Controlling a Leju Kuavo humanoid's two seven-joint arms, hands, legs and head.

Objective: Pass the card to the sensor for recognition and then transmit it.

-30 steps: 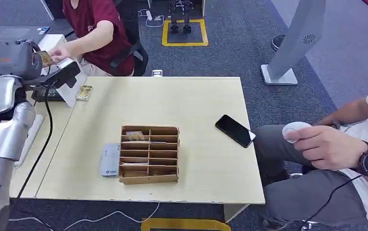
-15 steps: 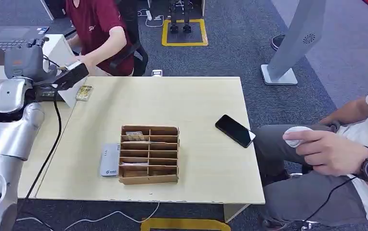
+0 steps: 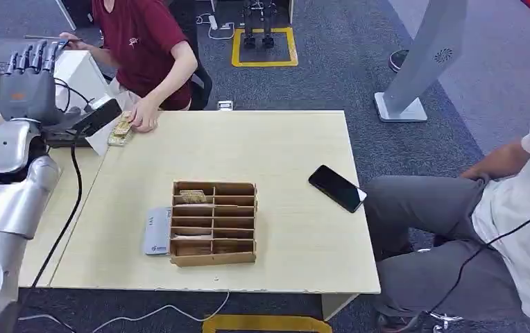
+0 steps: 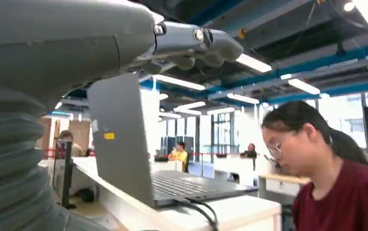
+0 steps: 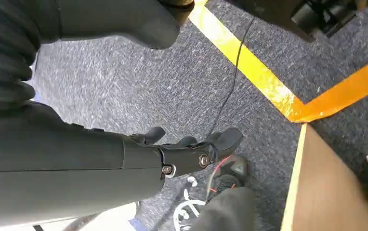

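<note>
Left hand (image 3: 28,80) raised far left, released, holds nothing. Person's hand (image 3: 142,121) on cards (image 3: 121,129). Right hand (image 5: 191,149) loose, holds nothing.

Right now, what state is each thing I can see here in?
Left hand: raised, fingers spread, holding nothing.
Right hand: hanging over the carpet, holding nothing.
Card stack: flat on the table, a person's hand on it.
Wooden organizer: upright, cards in some slots.
Phone: flat, screen dark.
Laptop: lid open.
</note>
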